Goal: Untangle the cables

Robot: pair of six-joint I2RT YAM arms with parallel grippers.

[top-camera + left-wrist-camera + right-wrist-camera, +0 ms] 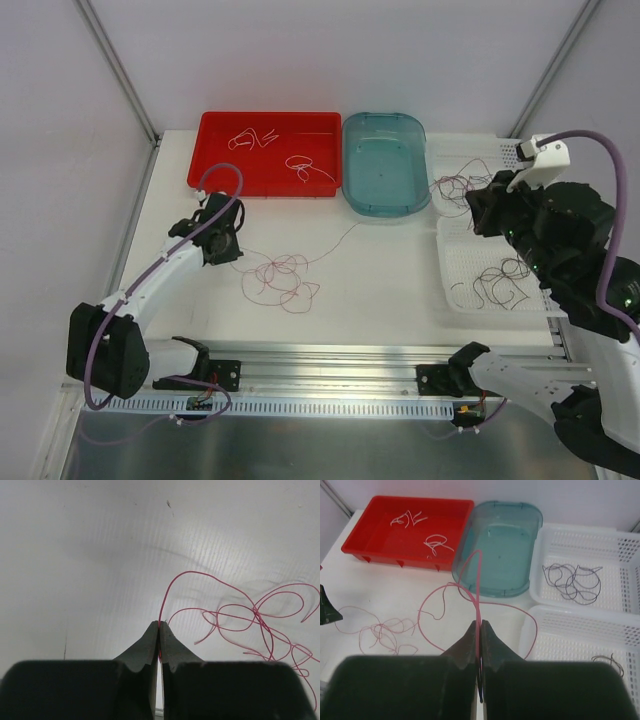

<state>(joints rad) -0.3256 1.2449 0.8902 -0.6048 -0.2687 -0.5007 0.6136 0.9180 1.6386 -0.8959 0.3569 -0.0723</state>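
Red wire tangle is lying on the white table, nearest the arm bases and between the two arms, with several loops crossing one another. A first red strand is being pinched at the very tips of the left gripper, whose fingers are pressed together on it. From the pinch it is rising in an arch and running down into the knot just beside. A second red strand is being pinched in the same way by the right gripper, which is raised above the table. Its slack is hanging in a wide loop over the table and across the near rim of the blue-green tray. Whether this strand is already free of the tangle cannot be told.

Judgement: separation is being attempted by anchor-and-pull. The left pinch is best being held low and motionless while the right one is being drawn away slowly, upward and rightward, with the crossings being watched. If loops are tightening, the pull is better being eased and redirected. Snagging on the tray rim is being regarded as the main risk.

Farther back, sorting is being shown partly done. Black strands are lying in the near white basket, dark strands in the far white basket, and white strands in the red tray.
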